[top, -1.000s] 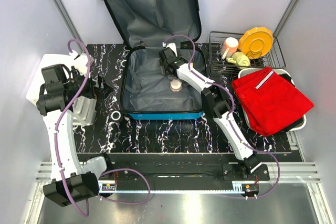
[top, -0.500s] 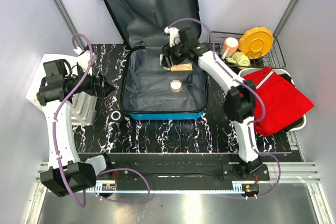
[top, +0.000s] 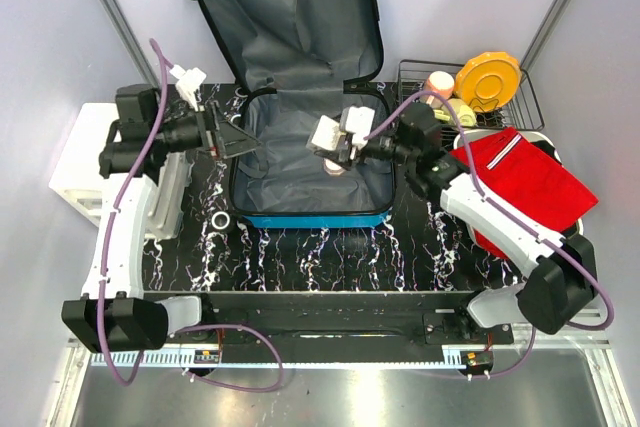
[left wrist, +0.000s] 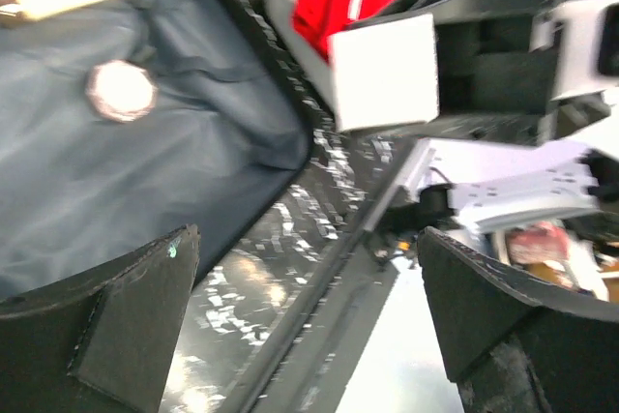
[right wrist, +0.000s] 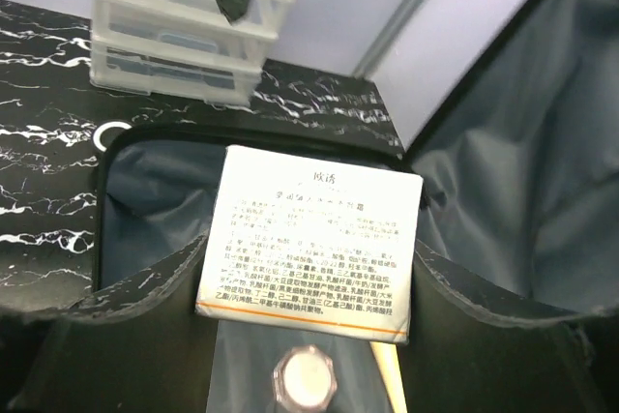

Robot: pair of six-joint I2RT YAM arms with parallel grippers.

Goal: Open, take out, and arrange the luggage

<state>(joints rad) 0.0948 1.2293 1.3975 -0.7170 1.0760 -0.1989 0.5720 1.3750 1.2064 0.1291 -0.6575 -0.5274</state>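
Top external view: the luggage (top: 285, 172) lies open at the far middle of the worktop (top: 300, 247), lid upright. Left hand (top: 238, 141) hangs spread at its left rim — right hand (top: 342, 137) pinches a white printed box (top: 326, 133) above a small round pink-topped item (top: 335, 164) inside.

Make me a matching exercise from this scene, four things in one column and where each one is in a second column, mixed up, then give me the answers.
Things
1. white printed packet
2. round pink-lidded jar
3. red garment
4. orange plate

Places
A. standing in the wire rack
B. lying in the open suitcase
C. held in the right pincer
D. on the tray at the table's right side

Pairs: 1-C, 2-B, 3-D, 4-A
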